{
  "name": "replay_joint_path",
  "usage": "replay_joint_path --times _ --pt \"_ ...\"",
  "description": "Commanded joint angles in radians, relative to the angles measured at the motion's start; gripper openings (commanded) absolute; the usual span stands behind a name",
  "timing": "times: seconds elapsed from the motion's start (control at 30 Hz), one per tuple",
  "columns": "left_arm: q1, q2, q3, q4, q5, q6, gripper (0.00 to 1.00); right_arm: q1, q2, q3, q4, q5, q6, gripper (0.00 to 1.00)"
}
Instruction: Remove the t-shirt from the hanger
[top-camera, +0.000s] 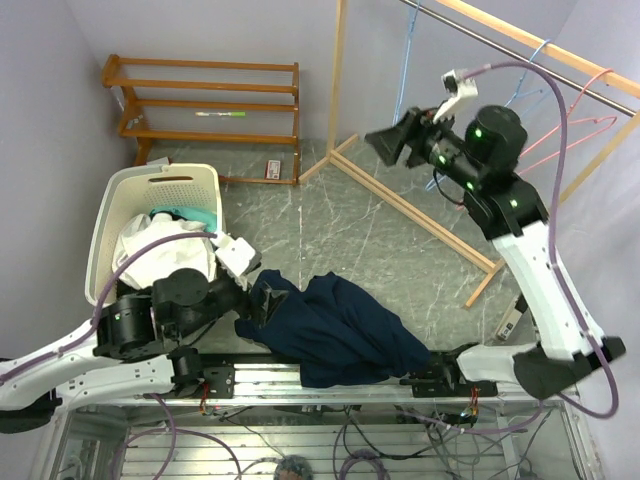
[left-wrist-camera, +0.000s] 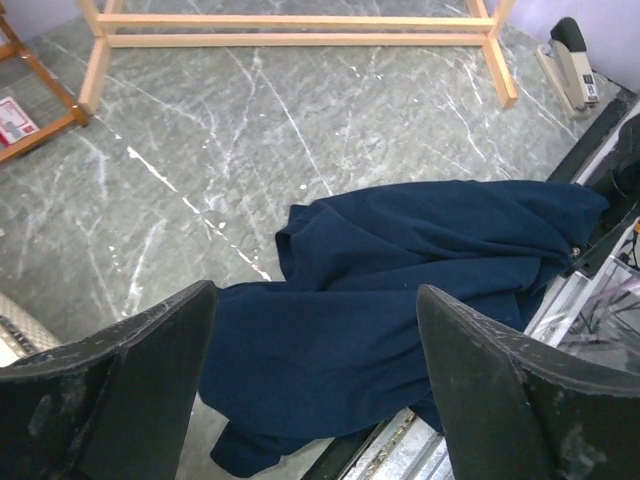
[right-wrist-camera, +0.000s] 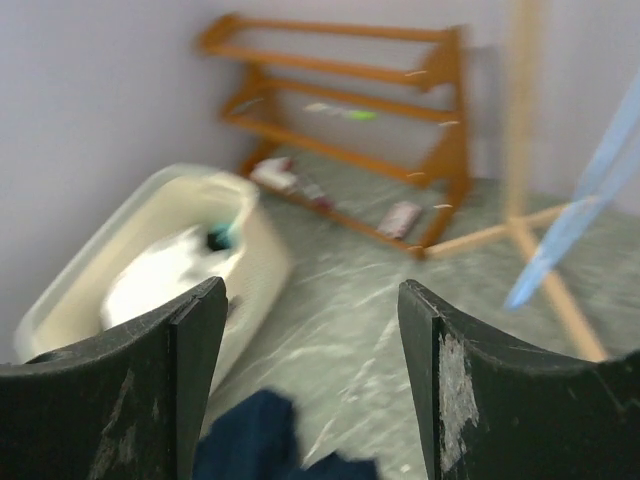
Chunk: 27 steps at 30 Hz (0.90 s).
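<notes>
The navy t-shirt (top-camera: 335, 330) lies crumpled on the marble table at the near edge, partly over the metal rail. It fills the lower middle of the left wrist view (left-wrist-camera: 400, 290) and shows at the bottom of the right wrist view (right-wrist-camera: 260, 440). My left gripper (top-camera: 262, 300) is open, at the shirt's left edge, holding nothing. My right gripper (top-camera: 385, 145) is open and empty, raised high near the rack. Two blue hangers (top-camera: 403, 60) and a pink hanger (top-camera: 570, 130) hang bare on the wooden rail.
A white laundry basket (top-camera: 120, 215) with white and teal clothes stands at the left. A wooden garment rack (top-camera: 410, 205) crosses the back right. A wooden shelf (top-camera: 205, 100) stands at the far wall. A stapler (left-wrist-camera: 573, 62) lies at the right.
</notes>
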Motion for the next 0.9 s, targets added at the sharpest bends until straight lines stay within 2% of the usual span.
replay_joint_path --times 0.0,0.07,0.17,0.3,0.53,0.87 --pt "-0.004 0.075 -0.005 0.068 0.092 -0.014 0.94 -0.001 -0.143 -0.173 0.127 -0.597 0.064 0.69" --pt "-0.004 0.128 -0.006 0.092 0.119 -0.035 0.96 0.008 -0.203 -0.264 0.143 -0.801 0.077 0.69" --pt "-0.005 0.237 -0.01 0.126 0.14 -0.075 0.97 0.026 -0.32 -0.369 0.117 -0.896 0.058 0.69" --pt "-0.021 0.397 -0.028 0.194 0.165 -0.129 0.98 0.028 -0.479 -0.441 -0.05 -0.863 -0.056 0.69" --pt "-0.12 0.568 -0.048 0.356 0.074 -0.172 0.98 0.027 -0.646 -0.464 -0.351 -0.741 -0.211 0.69" --pt "-0.156 0.869 -0.01 0.458 0.002 -0.205 0.98 0.027 -0.785 -0.546 -0.358 -0.651 -0.178 0.68"
